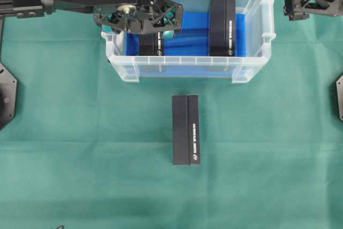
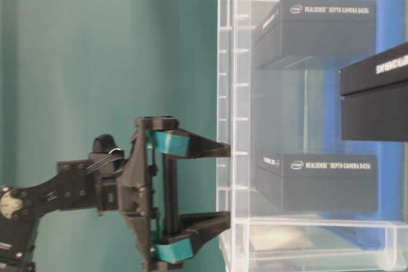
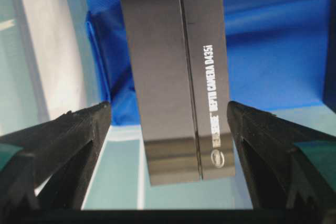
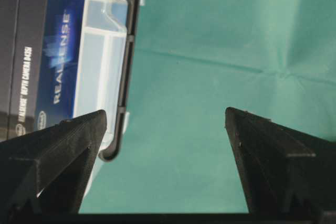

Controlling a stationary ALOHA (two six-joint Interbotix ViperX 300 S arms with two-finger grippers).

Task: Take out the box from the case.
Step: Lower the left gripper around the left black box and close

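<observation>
We have the left end effector hanging over the left end of the case, jaws spread wide and holding nothing. Directly beneath it stands the left box, a black RealSense camera carton resting on the blue lining of the floor. The wrist view shows 1 finger on each side of the carton with clear space between pad and cardboard on both flanks, so we are lined up but not yet in contact.

To do this step well, we should lower straight down, keeping the carton centred so both pads meet its broad faces together. The left finger passes near the clear side wall, so we should watch that it does not catch the ribbed rim. Close only once the pads are well below the top edge, then lift vertically until the carton clears the rim.

The box stands on a narrow edge, its long axis running from the near wall toward the far wall, parallel to the second box at the right of the case. Its printed end, with the logo, seems to point toward the near wall, though the arm hides much of it from overhead.

A third box already lies on the desk. The right end effector waits open over bare cloth beside the case.
</observation>
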